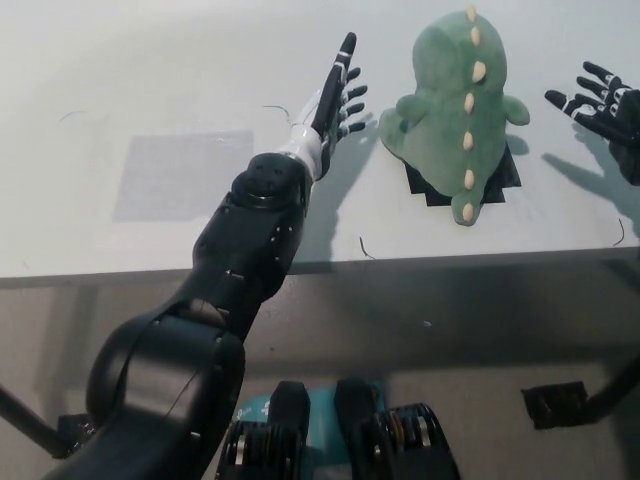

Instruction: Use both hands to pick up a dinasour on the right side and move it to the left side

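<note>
The dinosaur (455, 110), a green plush with a row of cream spikes down its back, lies on the white surface (150, 80), partly covering a black marker patch (500, 175) beneath it, its tail tip pointing toward the surface's near edge. The left hand (335, 95) hangs just left of the dinosaur, near its side but apart from it, fingers spread and stretched out straight, pointing away from the robot with the palm turned toward the plush; it holds nothing. Its arm (250, 230) runs in a long diagonal from the lower left up to a white wrist, the bulky dark forearm crossing the surface's near edge. The right hand (600, 105) is at the picture's right edge, well to the right of the dinosaur and apart from it, fingers splayed and reaching toward the plush, also empty. Both hands flank the dinosaur at about its mid-height. A pale grey rectangle (180, 175) is marked on the surface well to the left of the dinosaur, beyond the left arm.
</note>
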Controlling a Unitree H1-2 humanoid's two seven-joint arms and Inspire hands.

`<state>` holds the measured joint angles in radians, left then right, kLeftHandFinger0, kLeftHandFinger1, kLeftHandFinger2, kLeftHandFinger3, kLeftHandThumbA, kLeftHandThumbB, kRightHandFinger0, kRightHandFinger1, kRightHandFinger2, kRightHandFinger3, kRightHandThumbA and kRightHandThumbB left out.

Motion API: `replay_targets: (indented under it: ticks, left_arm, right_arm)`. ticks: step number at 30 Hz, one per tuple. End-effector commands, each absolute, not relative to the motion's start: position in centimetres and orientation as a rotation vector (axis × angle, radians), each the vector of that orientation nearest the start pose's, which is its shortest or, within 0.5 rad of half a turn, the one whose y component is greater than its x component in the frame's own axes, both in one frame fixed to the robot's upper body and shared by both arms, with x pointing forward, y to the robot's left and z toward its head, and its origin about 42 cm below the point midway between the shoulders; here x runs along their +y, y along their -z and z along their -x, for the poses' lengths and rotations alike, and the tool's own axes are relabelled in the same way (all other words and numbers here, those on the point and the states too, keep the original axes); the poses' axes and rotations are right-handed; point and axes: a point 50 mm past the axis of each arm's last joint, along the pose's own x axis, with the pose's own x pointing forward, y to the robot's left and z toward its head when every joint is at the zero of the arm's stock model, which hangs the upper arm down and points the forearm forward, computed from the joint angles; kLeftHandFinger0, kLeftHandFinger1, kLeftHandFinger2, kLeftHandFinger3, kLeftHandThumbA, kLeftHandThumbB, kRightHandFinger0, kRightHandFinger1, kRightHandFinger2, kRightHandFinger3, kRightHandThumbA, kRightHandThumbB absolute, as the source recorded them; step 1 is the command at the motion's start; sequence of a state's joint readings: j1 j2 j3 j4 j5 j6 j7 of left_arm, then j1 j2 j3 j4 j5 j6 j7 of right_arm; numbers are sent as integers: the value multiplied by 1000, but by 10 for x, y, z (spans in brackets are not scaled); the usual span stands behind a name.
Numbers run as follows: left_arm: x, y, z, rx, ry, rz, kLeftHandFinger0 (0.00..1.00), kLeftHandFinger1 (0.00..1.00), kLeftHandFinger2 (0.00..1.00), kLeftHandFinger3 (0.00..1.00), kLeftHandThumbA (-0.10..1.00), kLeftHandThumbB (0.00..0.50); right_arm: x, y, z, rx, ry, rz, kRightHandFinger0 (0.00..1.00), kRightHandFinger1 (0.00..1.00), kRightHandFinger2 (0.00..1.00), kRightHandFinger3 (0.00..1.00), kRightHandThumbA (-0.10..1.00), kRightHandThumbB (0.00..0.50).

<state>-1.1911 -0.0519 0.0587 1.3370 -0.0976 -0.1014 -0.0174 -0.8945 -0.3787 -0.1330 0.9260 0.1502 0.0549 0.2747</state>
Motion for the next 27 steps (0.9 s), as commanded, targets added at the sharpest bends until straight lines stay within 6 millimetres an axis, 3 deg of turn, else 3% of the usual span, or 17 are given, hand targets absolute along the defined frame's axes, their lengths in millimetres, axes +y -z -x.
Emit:
replay_targets:
  ticks: [1, 3, 9, 17, 23, 27]
  left_arm:
    - [65, -256, -561, 53, 279, 1, 1000, 1000, 1000, 1000, 1000, 439]
    - [65, -249, -558, 56, 278, 16, 1000, 1000, 1000, 1000, 1000, 434]
    - [65, -236, -553, 79, 284, 44, 1000, 1000, 1000, 1000, 1000, 494]
    - [61, -221, -546, 102, 298, 49, 1000, 1000, 1000, 1000, 1000, 483]
    - [60, -208, -541, 125, 290, 47, 1000, 1000, 1000, 1000, 1000, 481]
    - [58, -211, -542, 125, 292, 59, 1000, 1000, 1000, 1000, 1000, 464]
  right_arm:
    - [-337, -266, -540, -30, -112, 38, 1000, 1000, 1000, 1000, 1000, 354]
    - [-336, -261, -538, -20, -109, 18, 1000, 1000, 1000, 1000, 1000, 342]
    - [-335, -253, -533, -9, -113, 8, 1000, 1000, 1000, 1000, 1000, 332]
    - [-336, -245, -528, -4, -121, -13, 1000, 1000, 1000, 1000, 1000, 297]
    - [-337, -236, -525, 7, -118, -12, 1000, 1000, 1000, 1000, 1000, 324]
    - [-334, -239, -526, 5, -119, -22, 1000, 1000, 1000, 1000, 1000, 325]
